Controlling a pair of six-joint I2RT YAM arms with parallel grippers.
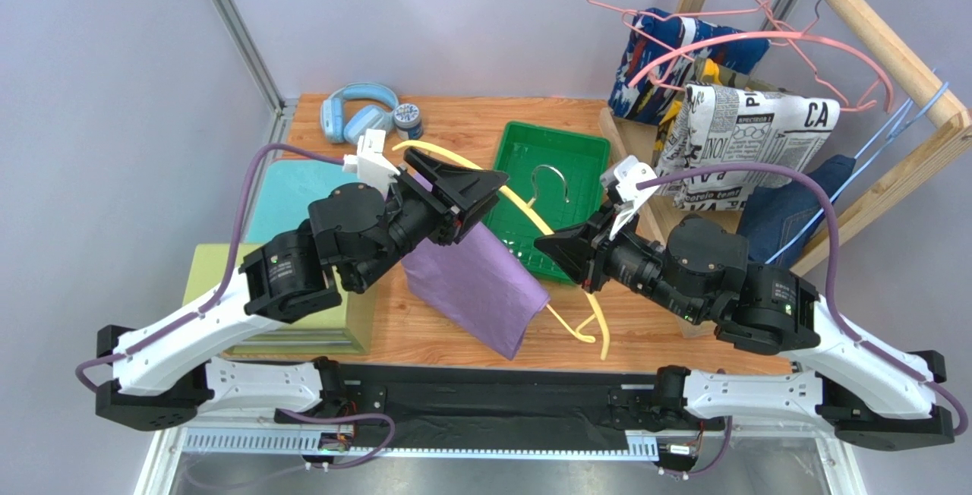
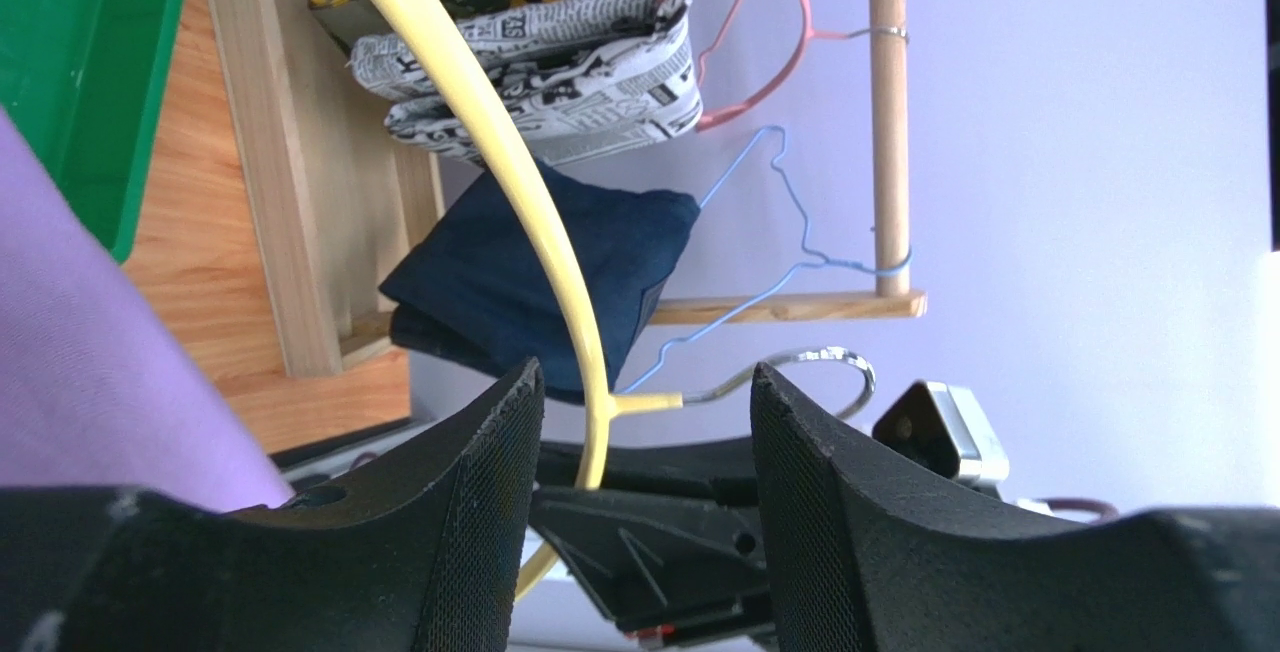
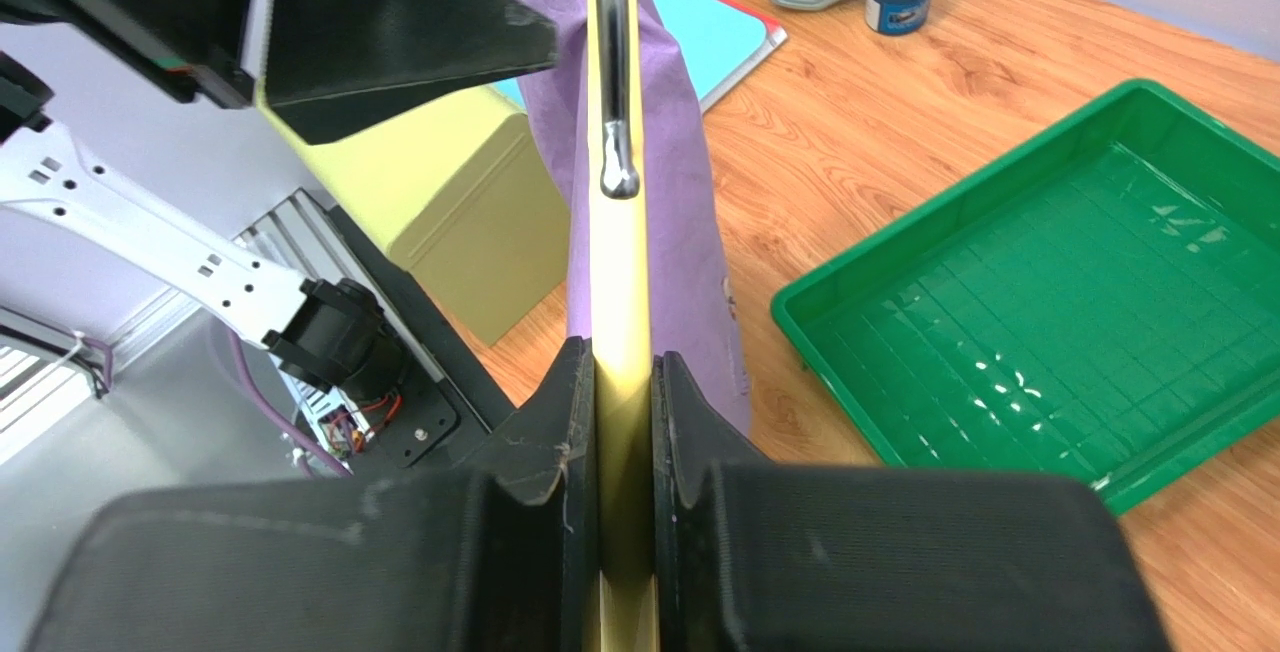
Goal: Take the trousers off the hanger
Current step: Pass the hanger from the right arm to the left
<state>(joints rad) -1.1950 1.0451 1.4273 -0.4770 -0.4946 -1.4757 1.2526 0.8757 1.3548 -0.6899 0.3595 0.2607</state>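
The purple trousers (image 1: 479,279) hang over a yellow hanger (image 1: 596,319) held above the table. My right gripper (image 1: 559,247) is shut on the hanger's yellow bar (image 3: 616,277), with purple cloth (image 3: 684,232) draped just beyond its fingertips (image 3: 621,352). My left gripper (image 1: 485,193) is open at the trousers' upper end. In the left wrist view the hanger's arm (image 2: 451,67) crosses the gap beyond the left gripper (image 2: 646,370), and the purple cloth (image 2: 75,352) lies outside its left finger. Newsprint (image 1: 747,136), denim (image 1: 787,216), camouflage (image 1: 707,71) and abstract-print (image 1: 662,51) trousers hang at the rack.
A wooden rack (image 1: 890,40) with pink hangers (image 1: 730,17) and a blue hanger (image 1: 901,131) stands at the back right. A green tray (image 1: 588,153) lies mid-table. Headphones (image 1: 354,114), a small jar (image 1: 407,119), a teal pad (image 1: 285,193) and an olive box (image 1: 217,273) are on the left.
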